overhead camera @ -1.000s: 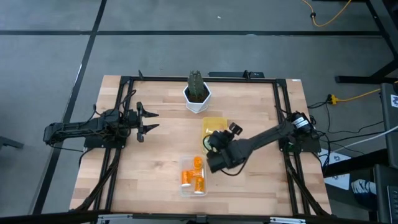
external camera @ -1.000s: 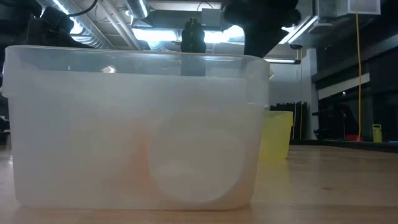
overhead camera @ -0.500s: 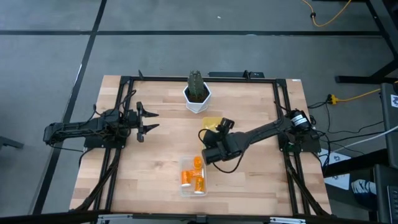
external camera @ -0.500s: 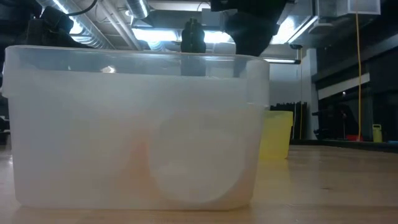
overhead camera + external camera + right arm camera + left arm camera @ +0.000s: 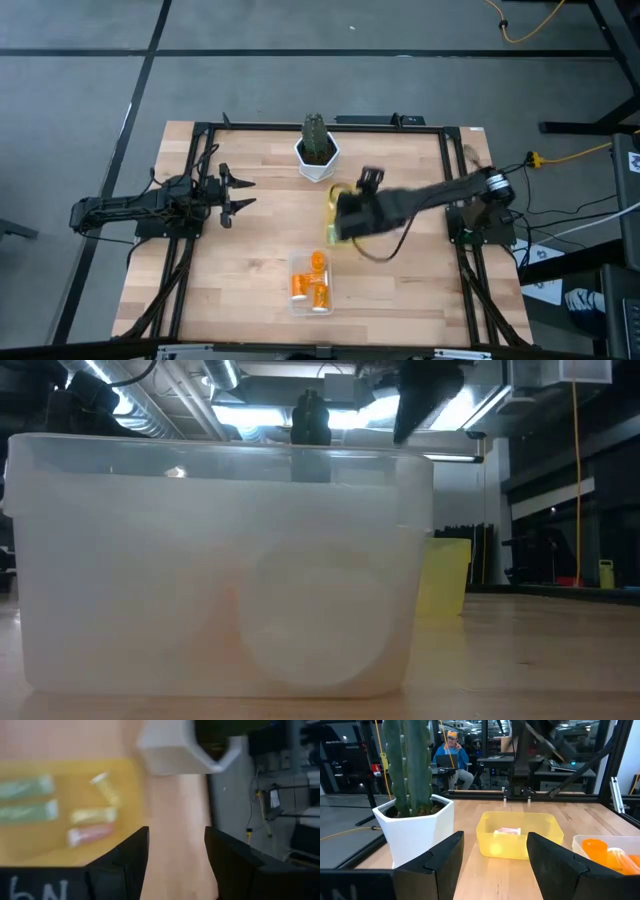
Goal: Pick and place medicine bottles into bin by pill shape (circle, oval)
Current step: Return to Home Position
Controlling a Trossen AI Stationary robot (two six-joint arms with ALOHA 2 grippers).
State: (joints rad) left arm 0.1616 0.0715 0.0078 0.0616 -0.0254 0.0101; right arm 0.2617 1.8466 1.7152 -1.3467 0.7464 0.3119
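Several pale green, yellowish and pink medicine bottles (image 5: 92, 815) lie on their sides in a yellow bin (image 5: 347, 192), which stands near the table's middle. Orange medicine bottles (image 5: 310, 283) lie in a clear bin (image 5: 312, 300) nearer the front edge. My right gripper (image 5: 176, 832) hovers open above the yellow bin's far part, holding nothing; in the high view my right gripper (image 5: 338, 222) is blurred. My left gripper (image 5: 248, 193) waits open at the table's left, pointing level toward the bins.
A white pot with a green cactus (image 5: 317, 150) stands just beyond the yellow bin, toward the far edge. Black frame rails (image 5: 200, 200) run along the table's sides. Bare wood lies to the right and the near left of the bins.
My right gripper has risen and gone from beside the clear bin toward the table's far edge, and now hangs over the yellow bin; its wrist has rolled on the way. The bottles in the clear bin lie as before.
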